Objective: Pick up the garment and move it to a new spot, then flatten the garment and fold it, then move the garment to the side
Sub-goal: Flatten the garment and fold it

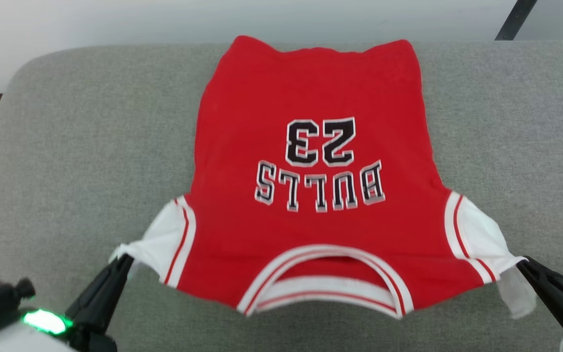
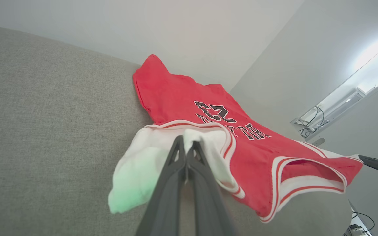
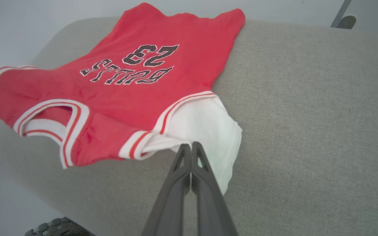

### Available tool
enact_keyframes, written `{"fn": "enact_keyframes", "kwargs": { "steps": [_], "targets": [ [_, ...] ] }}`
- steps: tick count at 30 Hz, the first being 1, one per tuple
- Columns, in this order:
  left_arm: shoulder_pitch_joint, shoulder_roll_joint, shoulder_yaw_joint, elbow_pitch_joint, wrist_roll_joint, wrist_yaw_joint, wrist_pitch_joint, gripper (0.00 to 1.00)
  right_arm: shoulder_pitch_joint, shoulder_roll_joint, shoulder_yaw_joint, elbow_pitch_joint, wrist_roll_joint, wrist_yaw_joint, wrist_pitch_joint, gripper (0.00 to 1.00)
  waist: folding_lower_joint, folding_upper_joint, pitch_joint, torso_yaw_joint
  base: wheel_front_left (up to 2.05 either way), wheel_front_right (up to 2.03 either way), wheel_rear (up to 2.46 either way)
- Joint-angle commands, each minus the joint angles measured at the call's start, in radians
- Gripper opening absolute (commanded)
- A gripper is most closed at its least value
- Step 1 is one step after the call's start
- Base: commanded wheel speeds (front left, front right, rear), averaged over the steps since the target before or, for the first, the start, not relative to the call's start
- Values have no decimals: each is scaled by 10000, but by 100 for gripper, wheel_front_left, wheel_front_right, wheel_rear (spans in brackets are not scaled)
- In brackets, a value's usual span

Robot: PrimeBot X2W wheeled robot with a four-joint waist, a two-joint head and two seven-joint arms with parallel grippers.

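Grey padded surface point(image 1: 66, 146) bears the garment point(image 1: 311, 88); left gripper point(image 1: 126, 259) and right gripper point(image 1: 521, 263) are closed tight on its shoulder corners. Recommend even outward tension.

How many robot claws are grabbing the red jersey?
2. The left claw pinches the white flap at the near left corner of the red basketball jersey; the right claw pinches the white flap at its near right corner.

garment point(image 1: 311, 230): red jersey with short white sleeves, black white-outlined "BULLS 23" face up, upside down in head view. Spread mostly flat on grey cushion point(image 1: 66, 146), hem at far edge, striped neckline nearest. White sleeves extend from both armholes, shoulder corners stretched outward
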Motion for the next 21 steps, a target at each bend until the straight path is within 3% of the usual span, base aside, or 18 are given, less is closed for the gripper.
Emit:
{"fn": "enact_keyframes", "kwargs": {
  "steps": [1, 5, 9, 21],
  "targets": [
    [267, 13, 151, -188, 92, 60, 0, 0, 117, 64, -103, -143, 78, -15, 62, 0, 0, 0, 3, -20, 0, 0, 0],
    [866, -128, 540, -765, 114, 25, 0, 0, 265, 212, -308, -390, 131, -15, 243, 0, 0, 0, 17, -25, 0, 0, 0],
    [821, -247, 226, -605, 314, 0, 137, 0, 159, -29, -38, 42, -22, -13, 459, 0, 0, 0, 25, -38, 0, 0, 0],
    [-563, -1205, -1027, 1322, 1322, 328, 902, 0, -718, -472, 1393, 2325, -40, -13, 304, 0, 0, 0, 655, -61, 0, 0, 0]
  ]
}}
